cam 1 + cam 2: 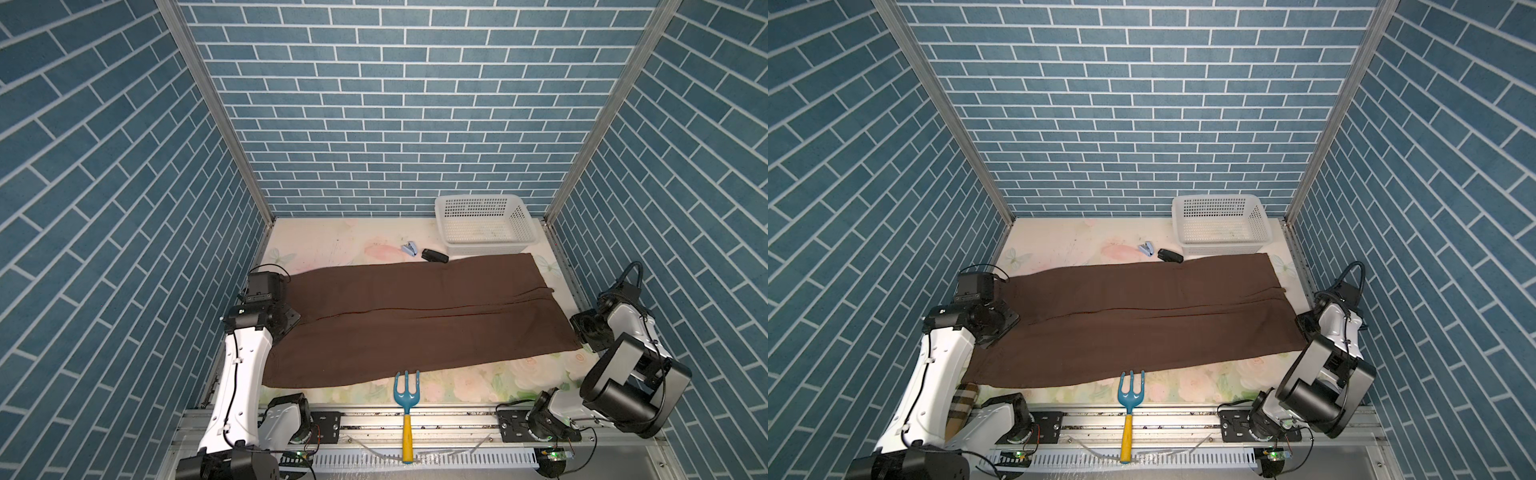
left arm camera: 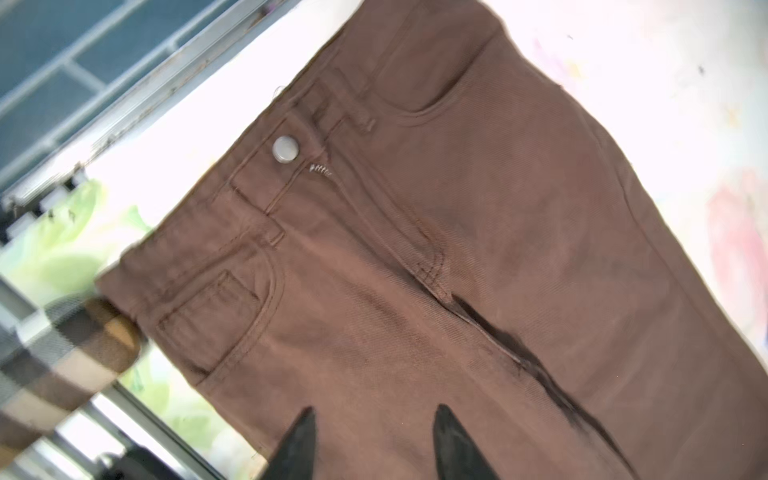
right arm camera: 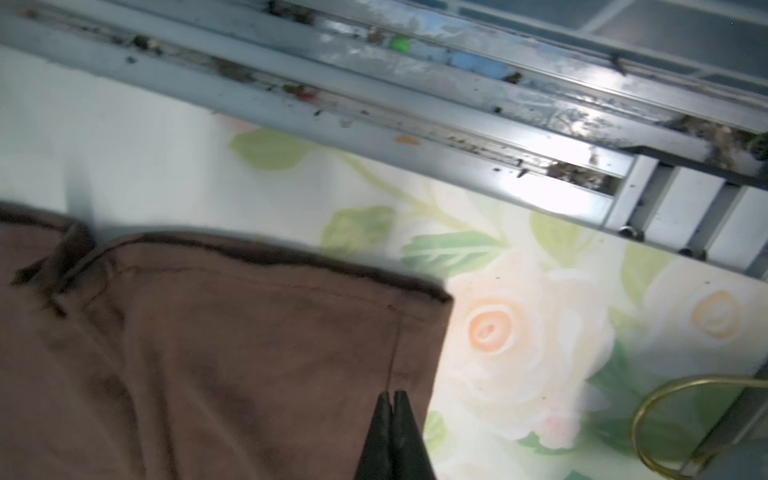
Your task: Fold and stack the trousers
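Trousers (image 1: 415, 320) lie flat across mid-frame in both top views, waist left, hems right. Left jaws stand parted over the hip. Right jaws are closed at the lower-right hem corner, perhaps pinching cloth. Grip waistband and hem edges squarely, then fold evenly.

Plaid pouch (image 1: 963, 400), trousers (image 1: 1133, 324) waist: partly behind the left arm (image 1: 934, 374)

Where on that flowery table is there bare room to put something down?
Roomiest: the far left corner of the table, bordered by the back wall, the stapler and the trousers. Also a narrow near strip right of the garden fork. Crowded: far right, around the basket; the trousers cover the middle.
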Robot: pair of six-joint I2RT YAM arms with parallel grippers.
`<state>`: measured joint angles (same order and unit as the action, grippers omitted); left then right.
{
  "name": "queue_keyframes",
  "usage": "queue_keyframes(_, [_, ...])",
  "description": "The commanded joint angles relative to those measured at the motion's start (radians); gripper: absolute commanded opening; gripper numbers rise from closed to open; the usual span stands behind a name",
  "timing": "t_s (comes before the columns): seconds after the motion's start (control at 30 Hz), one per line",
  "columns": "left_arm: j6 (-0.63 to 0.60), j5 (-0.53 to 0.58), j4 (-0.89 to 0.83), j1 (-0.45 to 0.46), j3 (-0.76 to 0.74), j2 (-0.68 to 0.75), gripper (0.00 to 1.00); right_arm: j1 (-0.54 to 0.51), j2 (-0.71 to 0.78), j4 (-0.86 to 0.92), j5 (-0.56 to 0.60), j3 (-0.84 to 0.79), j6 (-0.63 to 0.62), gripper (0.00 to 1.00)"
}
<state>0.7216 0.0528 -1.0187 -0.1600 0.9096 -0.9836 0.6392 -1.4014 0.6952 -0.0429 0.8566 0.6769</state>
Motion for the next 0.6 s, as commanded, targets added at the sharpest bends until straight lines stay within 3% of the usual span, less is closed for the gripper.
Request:
queue_keyframes(0.0, [0.021, 0.027, -0.115, -0.009, 0.015, 0.007, 0.63, 0.040, -0.028, -0.007, -0.024, -0.036, 0.029, 0.09])
queue_keyframes(0.13, [0.039, 0.000, -0.134, -0.032, -0.010, 0.014, 0.72, 0.048, -0.049, -0.044, -0.016, -0.051, 0.029, 0.26])
queue_keyframes(0.3, [0.037, -0.052, -0.110, -0.069, -0.044, 0.002, 0.73, 0.053, -0.088, -0.082, -0.022, -0.089, 0.041, 0.49])
queue_keyframes(0.4, [0.034, -0.044, -0.122, -0.070, -0.047, -0.005, 0.73, 0.056, -0.120, -0.126, -0.029, -0.107, 0.046, 0.51])
queue_keyframes(0.57, [0.039, -0.046, -0.132, -0.078, -0.085, -0.002, 0.73, 0.061, -0.174, -0.191, -0.038, -0.114, 0.056, 0.43])
